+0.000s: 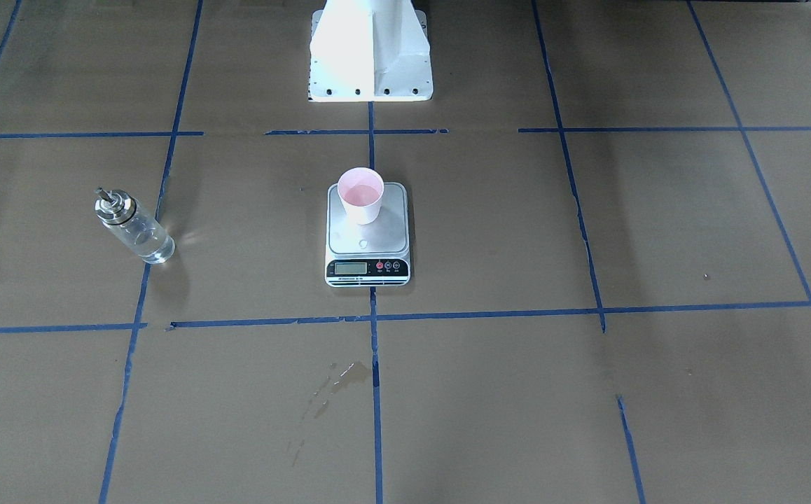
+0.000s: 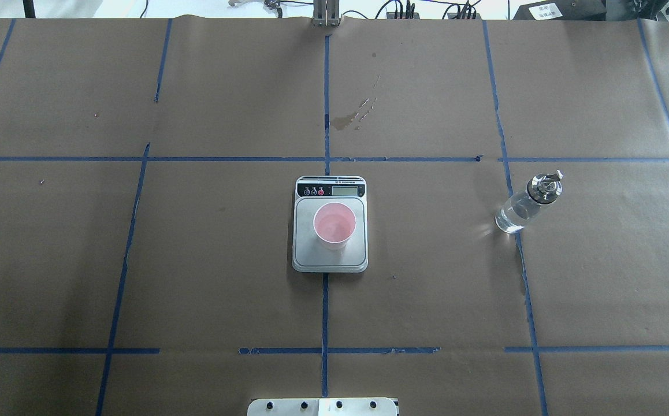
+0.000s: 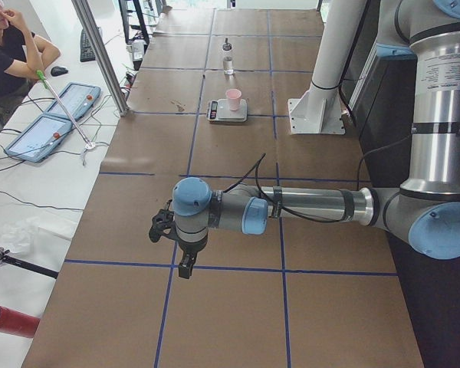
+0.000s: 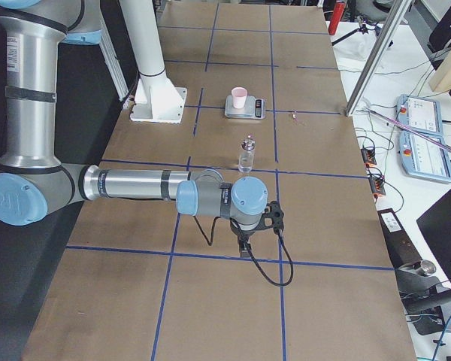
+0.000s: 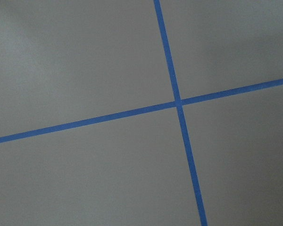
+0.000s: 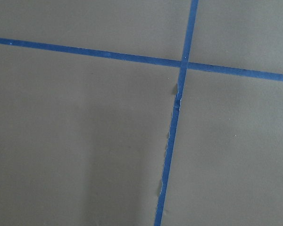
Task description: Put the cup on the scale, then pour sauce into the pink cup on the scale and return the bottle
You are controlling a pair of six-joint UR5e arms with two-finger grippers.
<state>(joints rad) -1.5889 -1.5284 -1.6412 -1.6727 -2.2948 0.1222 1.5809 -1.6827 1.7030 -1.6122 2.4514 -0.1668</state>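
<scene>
**A:** Where are your hands?

**B:** My right gripper (image 4: pixel 243 247) hangs pointing down over bare paper at my end of the table. From this side view I cannot tell whether its fingers are spread or pressed together. The same goes for my left gripper (image 3: pixel 185 270), out at the opposite end. Nothing lies near either one.

**A:** And the things?

**B:** The cup (image 2: pixel 335 224) sits upright on the scale (image 2: pixel 305 254), so I take that step as done. The bottle (image 2: pixel 522 208) stands upright between my right hand and the scale, with the sauce (image 2: pixel 510 218) low in the glass. I cannot tell whether any has reached the cup.

**A:** If the pour is due, how would you do it well?

**B:** I'd take the glass body from the side, below the collar, and carry it upright. I'd bring the spout (image 2: pixel 554 175) over the cup's mouth and tilt slowly. The cup looks light, so I'd avoid touching it or the plate. There is a wet stain (image 2: pixel 343 121) on the paper beyond the scale, which tells me to be careful.
</scene>
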